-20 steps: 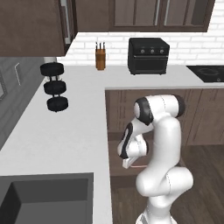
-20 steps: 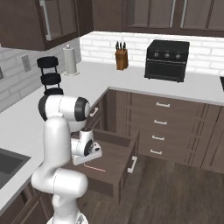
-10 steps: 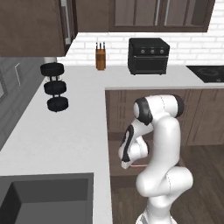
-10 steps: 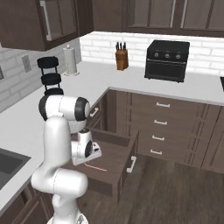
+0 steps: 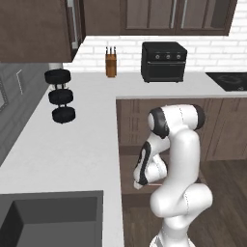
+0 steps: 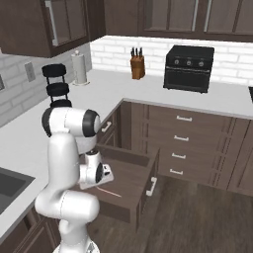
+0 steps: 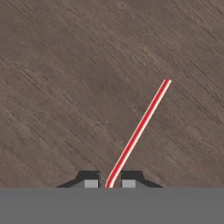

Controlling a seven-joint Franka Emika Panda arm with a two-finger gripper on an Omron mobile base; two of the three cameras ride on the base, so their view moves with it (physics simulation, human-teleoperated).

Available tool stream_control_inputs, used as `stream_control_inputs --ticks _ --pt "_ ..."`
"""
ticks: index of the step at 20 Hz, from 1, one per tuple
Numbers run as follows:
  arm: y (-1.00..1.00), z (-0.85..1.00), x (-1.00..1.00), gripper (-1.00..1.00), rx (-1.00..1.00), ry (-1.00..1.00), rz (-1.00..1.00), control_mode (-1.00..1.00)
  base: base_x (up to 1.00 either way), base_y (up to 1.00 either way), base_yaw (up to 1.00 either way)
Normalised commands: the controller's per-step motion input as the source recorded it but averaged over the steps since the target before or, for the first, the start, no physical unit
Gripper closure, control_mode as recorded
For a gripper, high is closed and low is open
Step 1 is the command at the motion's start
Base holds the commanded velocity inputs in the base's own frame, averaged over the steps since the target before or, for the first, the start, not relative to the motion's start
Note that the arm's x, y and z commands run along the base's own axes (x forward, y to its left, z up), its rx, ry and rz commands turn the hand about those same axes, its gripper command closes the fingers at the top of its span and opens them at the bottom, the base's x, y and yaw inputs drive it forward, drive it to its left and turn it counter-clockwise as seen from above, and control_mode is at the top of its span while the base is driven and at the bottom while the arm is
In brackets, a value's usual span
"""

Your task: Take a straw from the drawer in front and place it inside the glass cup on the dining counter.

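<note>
One L-shaped white worktop (image 6: 59,118) is wrapping around the arm, carrying a black toaster oven (image 6: 189,68), a knife block (image 6: 137,67), a paper towel roll (image 6: 79,68) and a black three-tier stand (image 6: 57,89), with a sink (image 5: 48,219) sitting at its near end. Dark cabinet fronts are running beneath it, close to the arm. Below the arm, the drawer (image 6: 143,185) is standing pulled open, its silver handle facing the wooden floor. Inside, the straw (image 7: 139,131) is lying flat on the brown drawer bottom with nothing but the gripper crowding it. The gripper (image 7: 109,183) is reaching down into the drawer, its fingertips (image 7: 91,181) on either side of the straw's near end, nearly fully closed.
</note>
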Motion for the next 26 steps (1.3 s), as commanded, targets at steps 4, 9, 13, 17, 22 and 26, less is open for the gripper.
stream_control_inputs --ticks 4,9,13,17,22,26 --pt "-0.09 0.40 0.01 1.00 0.09 0.08 -0.12 -1.00 0.00 0.00 0.00" --pt "0.00 0.94 0.04 1.00 0.12 0.03 -0.11 -1.00 0.00 0.00 0.00" --pt "-0.04 1.00 0.35 1.00 0.06 0.00 -0.06 -1.00 0.00 0.00 0.00" --pt "-0.35 1.00 0.58 1.00 0.00 0.00 -0.01 -1.00 0.00 0.00 0.00" --pt "-0.75 1.00 0.55 1.00 0.01 0.15 0.00 -1.00 0.00 0.00 0.00" --pt "-0.72 1.00 0.52 1.00 0.11 0.32 -0.02 -1.00 0.00 0.00 0.00"
